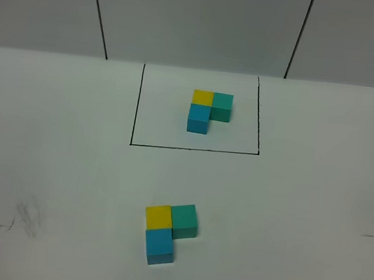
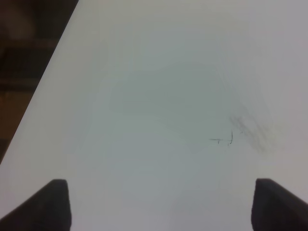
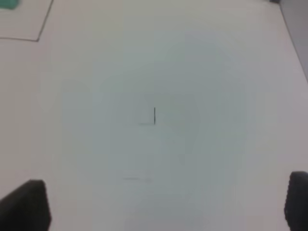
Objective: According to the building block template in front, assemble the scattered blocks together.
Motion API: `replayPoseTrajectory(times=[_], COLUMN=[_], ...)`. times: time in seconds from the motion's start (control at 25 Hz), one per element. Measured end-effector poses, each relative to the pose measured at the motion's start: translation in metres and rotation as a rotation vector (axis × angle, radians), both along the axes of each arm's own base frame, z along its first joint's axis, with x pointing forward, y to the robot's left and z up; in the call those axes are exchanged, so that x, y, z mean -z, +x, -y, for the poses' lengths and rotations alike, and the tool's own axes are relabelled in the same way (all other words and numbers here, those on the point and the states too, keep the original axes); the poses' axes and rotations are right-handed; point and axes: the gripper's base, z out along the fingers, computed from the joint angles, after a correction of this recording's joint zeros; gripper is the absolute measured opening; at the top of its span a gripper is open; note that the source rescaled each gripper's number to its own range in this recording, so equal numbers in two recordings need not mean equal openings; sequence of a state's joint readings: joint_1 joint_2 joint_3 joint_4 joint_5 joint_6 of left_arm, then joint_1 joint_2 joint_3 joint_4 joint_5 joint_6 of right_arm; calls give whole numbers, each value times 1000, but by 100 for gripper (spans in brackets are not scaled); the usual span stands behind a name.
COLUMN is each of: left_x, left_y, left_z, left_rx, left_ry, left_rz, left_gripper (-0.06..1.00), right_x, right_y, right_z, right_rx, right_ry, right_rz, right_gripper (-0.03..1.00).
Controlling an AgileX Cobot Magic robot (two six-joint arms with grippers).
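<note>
Both grippers [image 2: 159,202] [image 3: 166,202] look spread and empty, so you only risk nudging the matched L-cluster [image 1: 167,231] if you re-approach.

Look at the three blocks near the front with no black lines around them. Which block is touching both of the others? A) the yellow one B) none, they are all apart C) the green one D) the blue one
A: in the high view the yellow block sits at the corner, with the green block against one side and the blue block against another.
</note>
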State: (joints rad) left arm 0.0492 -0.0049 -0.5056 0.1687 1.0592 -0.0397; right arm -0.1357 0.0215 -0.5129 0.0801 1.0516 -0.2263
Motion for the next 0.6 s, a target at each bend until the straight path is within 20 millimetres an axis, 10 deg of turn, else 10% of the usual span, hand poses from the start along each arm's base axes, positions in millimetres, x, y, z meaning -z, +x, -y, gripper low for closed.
replayPoseTrajectory(times=[0.28, 0.6], left_x=[0, 0], left_y=[0, 0], left_z=[0, 0], left_rx=[0, 0], left_ry=[0, 1], left_rz=[0, 0], left_gripper=[67, 67], right_x=[5, 4], right_y=[-4, -6], right_z=[-11, -12], right_rx=[-162, -226], right_ry=[122, 136], right_rz=[4, 3], right_gripper=[94, 66])
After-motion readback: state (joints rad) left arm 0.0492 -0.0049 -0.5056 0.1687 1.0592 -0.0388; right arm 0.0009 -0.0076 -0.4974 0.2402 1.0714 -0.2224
